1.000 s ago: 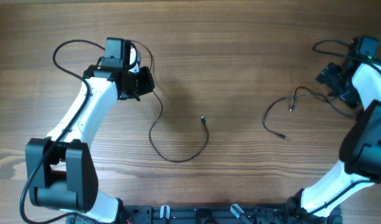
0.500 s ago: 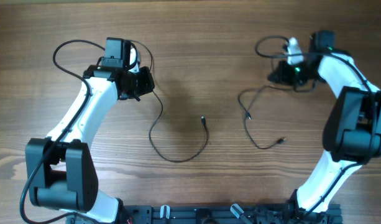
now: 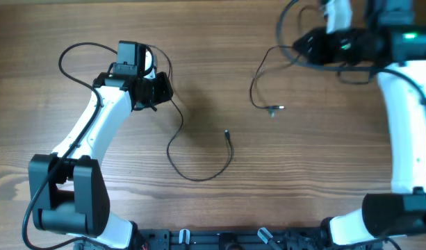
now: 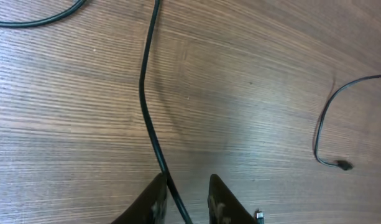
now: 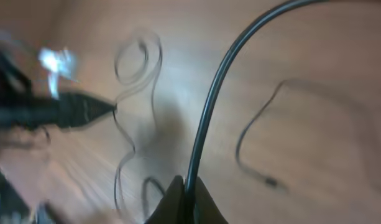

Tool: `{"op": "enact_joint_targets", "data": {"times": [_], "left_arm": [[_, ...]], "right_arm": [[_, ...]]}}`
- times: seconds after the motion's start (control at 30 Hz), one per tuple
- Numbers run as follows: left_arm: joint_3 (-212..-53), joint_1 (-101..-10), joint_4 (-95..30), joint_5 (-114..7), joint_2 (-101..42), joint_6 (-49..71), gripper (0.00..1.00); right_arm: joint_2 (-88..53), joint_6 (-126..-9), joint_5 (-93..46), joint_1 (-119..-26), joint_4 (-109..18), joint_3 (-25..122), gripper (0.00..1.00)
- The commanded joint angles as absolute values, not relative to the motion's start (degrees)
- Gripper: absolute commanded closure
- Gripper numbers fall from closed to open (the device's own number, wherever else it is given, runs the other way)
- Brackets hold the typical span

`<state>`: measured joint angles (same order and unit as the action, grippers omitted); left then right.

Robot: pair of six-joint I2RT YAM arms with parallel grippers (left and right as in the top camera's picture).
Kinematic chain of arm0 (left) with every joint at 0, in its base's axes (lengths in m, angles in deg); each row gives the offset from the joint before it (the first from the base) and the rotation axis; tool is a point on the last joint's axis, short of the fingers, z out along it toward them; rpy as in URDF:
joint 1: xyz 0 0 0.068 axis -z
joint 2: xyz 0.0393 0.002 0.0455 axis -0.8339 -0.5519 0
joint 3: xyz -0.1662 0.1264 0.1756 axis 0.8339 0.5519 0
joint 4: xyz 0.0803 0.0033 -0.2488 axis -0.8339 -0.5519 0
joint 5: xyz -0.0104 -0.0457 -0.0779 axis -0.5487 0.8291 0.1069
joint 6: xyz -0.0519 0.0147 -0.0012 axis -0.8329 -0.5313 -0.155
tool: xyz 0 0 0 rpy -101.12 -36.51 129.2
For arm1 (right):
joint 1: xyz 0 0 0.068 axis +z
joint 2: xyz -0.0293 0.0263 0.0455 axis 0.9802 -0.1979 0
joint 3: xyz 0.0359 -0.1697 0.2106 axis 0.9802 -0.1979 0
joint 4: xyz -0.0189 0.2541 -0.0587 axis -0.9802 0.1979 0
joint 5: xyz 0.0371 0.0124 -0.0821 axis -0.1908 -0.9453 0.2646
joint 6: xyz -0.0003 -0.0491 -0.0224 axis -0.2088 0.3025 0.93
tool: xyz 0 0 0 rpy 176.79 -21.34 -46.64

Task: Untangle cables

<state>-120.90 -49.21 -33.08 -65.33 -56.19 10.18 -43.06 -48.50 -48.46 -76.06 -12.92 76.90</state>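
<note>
Presently: my left gripper [image 4: 185,200], narrowly parted, loosely straddles one cable [image 3: 199,173] lying curved mid-table. My right gripper [image 5: 185,198], pinched together on the second cable [image 3: 258,87], lifts it far-side. Risk: its dangling plug end [image 3: 275,108] swings and re-snags, or the cord slips free.

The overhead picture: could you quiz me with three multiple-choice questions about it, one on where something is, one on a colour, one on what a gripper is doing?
1. Where does the cord between the left gripper's fingers lie?
A. Curving across the table's middle
B. Off the table's edge
C. Coiled on the right arm

2. What colour are the thin cords?
A. White
B. Black
C. Red

3. How does the right gripper stand?
A. Wide open, empty
B. Shut on a cord
C. Resting flat on the table

Answers: 1 A, the left cord loops over the wooden table to a plug at the centre. 2 B, both are black. 3 B, the right cord hangs from its closed fingers.
</note>
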Motion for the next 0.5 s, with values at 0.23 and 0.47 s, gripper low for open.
{"op": "enact_joint_targets", "data": {"times": [0.23, 0.47], "left_arm": [[-121.0, -49.1, -33.6, -65.7, -55.1, 10.5, 0.77], [-121.0, -49.1, -33.7, -65.7, -55.1, 10.5, 0.77]], "right_arm": [[-48.1, -60.6, -24.1, -66.0, -55.5, 41.7, 0.95], [-57.9, -51.7, -37.3, -65.6, -60.2, 41.7, 0.51]]}}
